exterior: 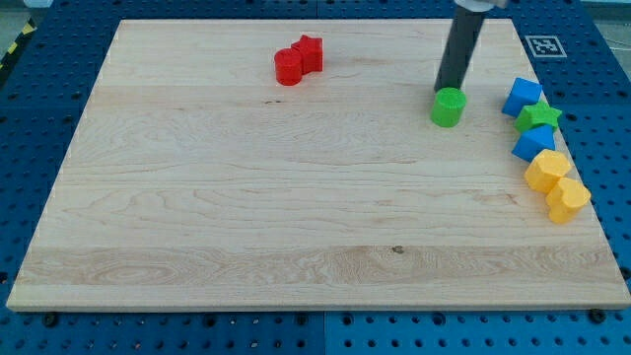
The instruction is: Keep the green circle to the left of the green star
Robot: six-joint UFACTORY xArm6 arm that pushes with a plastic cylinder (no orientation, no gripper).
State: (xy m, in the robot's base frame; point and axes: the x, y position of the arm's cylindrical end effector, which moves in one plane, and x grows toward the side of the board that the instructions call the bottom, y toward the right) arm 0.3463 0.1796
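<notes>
The green circle (pixel 448 106) stands on the wooden board at the view's upper right. The green star (pixel 538 117) lies to its right near the board's right edge, wedged between two blue blocks. My tip (pixel 452 88) comes down from the view's top and ends right behind the green circle's top edge, touching it or nearly so. The circle is well to the left of the star, with bare wood between them.
A blue block (pixel 523 96) sits above the star and another blue block (pixel 533 142) below it. Two yellow blocks (pixel 547 171) (pixel 567 197) continue the row toward the right edge. Two red blocks (pixel 298 60) touch at the upper middle. The wooden board (pixel 246 197) lies on a blue pegboard.
</notes>
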